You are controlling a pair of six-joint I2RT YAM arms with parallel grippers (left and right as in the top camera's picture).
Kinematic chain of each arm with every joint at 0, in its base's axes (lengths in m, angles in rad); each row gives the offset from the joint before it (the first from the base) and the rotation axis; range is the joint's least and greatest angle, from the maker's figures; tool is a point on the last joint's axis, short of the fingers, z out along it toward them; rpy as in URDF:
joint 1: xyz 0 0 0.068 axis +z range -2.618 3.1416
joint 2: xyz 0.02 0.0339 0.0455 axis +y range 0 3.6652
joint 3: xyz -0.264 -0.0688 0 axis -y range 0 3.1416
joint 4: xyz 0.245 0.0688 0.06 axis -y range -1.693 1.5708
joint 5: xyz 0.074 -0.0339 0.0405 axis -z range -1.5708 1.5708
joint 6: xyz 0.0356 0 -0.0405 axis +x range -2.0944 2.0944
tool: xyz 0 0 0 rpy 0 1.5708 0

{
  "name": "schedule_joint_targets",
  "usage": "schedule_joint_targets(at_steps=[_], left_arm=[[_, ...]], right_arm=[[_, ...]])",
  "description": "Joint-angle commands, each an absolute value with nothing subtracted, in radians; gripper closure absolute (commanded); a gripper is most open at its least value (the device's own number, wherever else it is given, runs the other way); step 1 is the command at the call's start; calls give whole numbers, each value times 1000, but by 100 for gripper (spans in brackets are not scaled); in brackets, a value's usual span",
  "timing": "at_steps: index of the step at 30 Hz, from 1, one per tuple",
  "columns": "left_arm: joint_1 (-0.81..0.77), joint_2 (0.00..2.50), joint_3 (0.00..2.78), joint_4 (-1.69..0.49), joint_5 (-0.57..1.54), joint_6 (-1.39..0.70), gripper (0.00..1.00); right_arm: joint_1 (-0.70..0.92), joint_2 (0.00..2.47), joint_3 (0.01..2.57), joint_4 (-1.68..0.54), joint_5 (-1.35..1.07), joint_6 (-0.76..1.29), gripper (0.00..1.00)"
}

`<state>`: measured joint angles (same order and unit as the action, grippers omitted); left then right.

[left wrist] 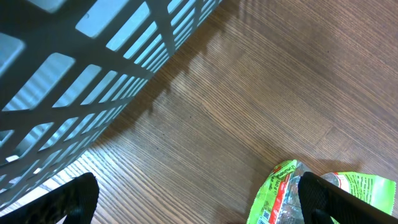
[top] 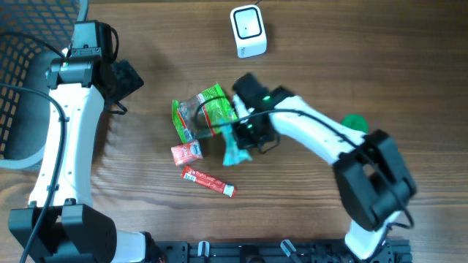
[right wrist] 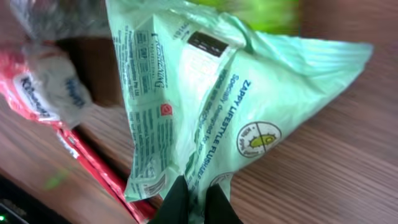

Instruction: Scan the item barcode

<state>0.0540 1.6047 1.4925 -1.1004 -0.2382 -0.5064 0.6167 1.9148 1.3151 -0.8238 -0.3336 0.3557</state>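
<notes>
Item to scan: mint-green packet (right wrist: 205, 112), at the 4 o'clock edge of the pile in the middle of the table (top: 351, 44).
Right gripper (right wrist: 191, 202): pinched tight on the packet's bottom seam, probably so the printed faces stay uncovered for the scanner.
Left gripper (left wrist: 199, 202): spread wide and holding nothing, over bare wood beside the basket (left wrist: 93, 62), at the table's 9 o'clock.
Scanner (top: 248, 31): white, at 12 o'clock, well apart from the pile, so the packet probably has to be carried up to it.
Readable print: "ZAPPY LIFESTYLE FLUSHABLE" runs along the packet; the smaller text is too fine to read.
Barcode: I cannot tell where it is; a dark patch sits near the packet's 12 o'clock end.
Neighbours: green pouch (top: 208, 109), red sachet (top: 186, 153) and red stick pack (top: 208, 181), all left lying on the table.
</notes>
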Motion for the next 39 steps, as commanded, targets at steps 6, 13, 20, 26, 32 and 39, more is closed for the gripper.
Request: schedule_joint_targets(at_steps=[6, 13, 20, 26, 32, 39], left_arm=[[61, 1597, 1502, -1101, -248, -502, 0], [61, 1597, 1502, -1101, -248, -502, 0], [61, 1597, 1502, -1101, -248, -502, 0], [61, 1597, 1502, -1101, -248, -502, 0], [61, 1597, 1502, -1101, -248, -502, 0], [61, 1597, 1502, -1101, -248, -502, 0]], right_arm=[[480, 1859, 1285, -879, -167, 368, 96], [429, 1854, 1239, -826, -126, 339, 50], [385, 1764, 1348, -914, -269, 310, 66], [385, 1764, 1215, -809, -492, 263, 96], [347, 1767, 1028, -564, -571, 287, 96], [325, 1784, 925, -392, -689, 269, 96]])
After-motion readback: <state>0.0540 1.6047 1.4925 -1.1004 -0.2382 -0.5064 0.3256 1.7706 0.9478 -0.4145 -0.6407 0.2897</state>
